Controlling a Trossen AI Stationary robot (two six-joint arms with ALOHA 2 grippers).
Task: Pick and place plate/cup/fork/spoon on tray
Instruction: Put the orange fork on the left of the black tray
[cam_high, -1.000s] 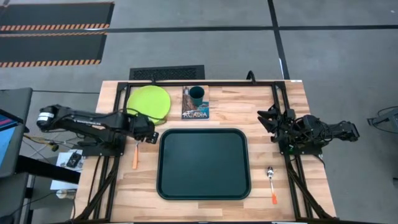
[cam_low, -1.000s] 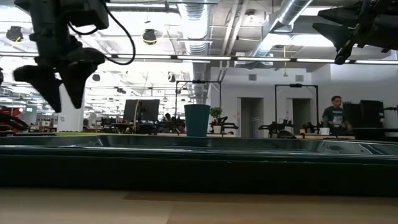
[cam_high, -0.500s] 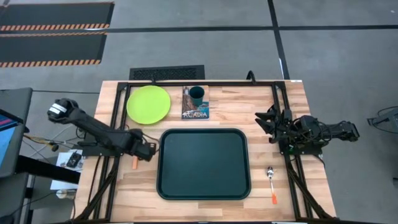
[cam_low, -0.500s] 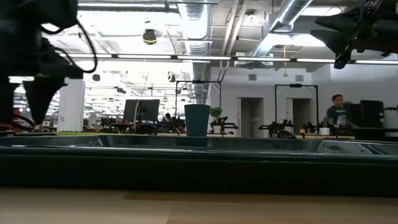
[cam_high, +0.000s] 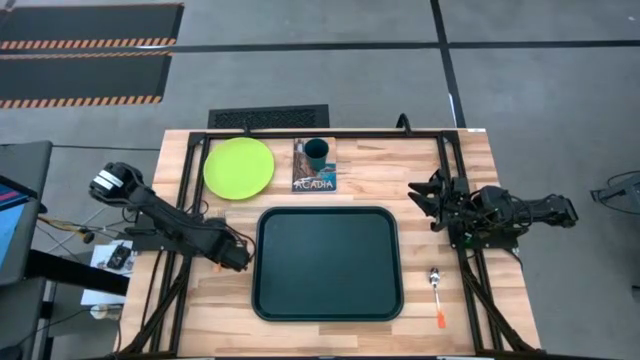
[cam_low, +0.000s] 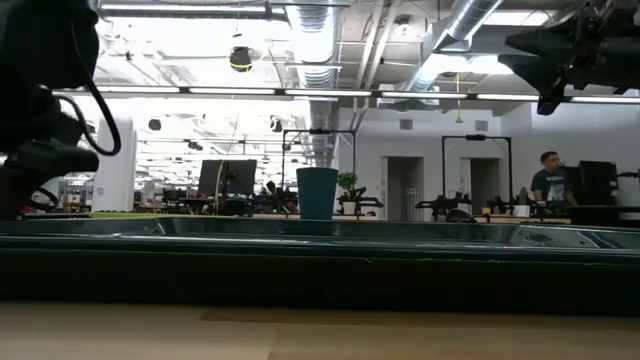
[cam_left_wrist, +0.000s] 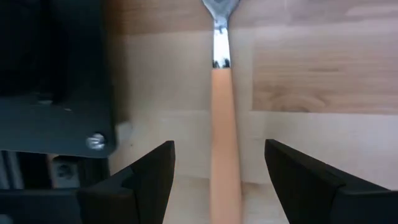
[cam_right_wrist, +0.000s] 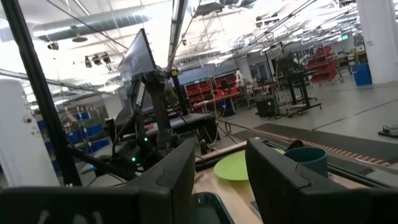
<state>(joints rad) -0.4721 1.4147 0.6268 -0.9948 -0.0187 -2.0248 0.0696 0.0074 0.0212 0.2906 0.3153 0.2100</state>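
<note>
The fork (cam_left_wrist: 222, 118) lies flat on the wooden table left of the dark green tray (cam_high: 327, 262), orange handle toward my left gripper, tines away. My left gripper (cam_left_wrist: 219, 147) is open and low over it, one finger on each side of the handle, touching nothing; in the high view this gripper (cam_high: 236, 258) hides the fork. The lime-green plate (cam_high: 239, 167) lies at the far left. The teal cup (cam_high: 316, 152) stands on a picture book (cam_high: 314, 179). The spoon (cam_high: 437, 296) lies right of the tray. My right gripper (cam_high: 424, 194) is open, raised at the right.
Black frame rails run along the table's left (cam_high: 178, 262) and right (cam_high: 462, 262) sides. A black bracket (cam_left_wrist: 56, 124) sits close beside the fork. Bare wood lies between the tray and the table's near edge. A person (cam_low: 548, 186) stands far off in the room.
My left gripper has gone from beside the plate toward the table's near edge and down, ending low over the fork, which has stayed where it lay. The fork showed beside the gripper before and is covered in the high view now.
</note>
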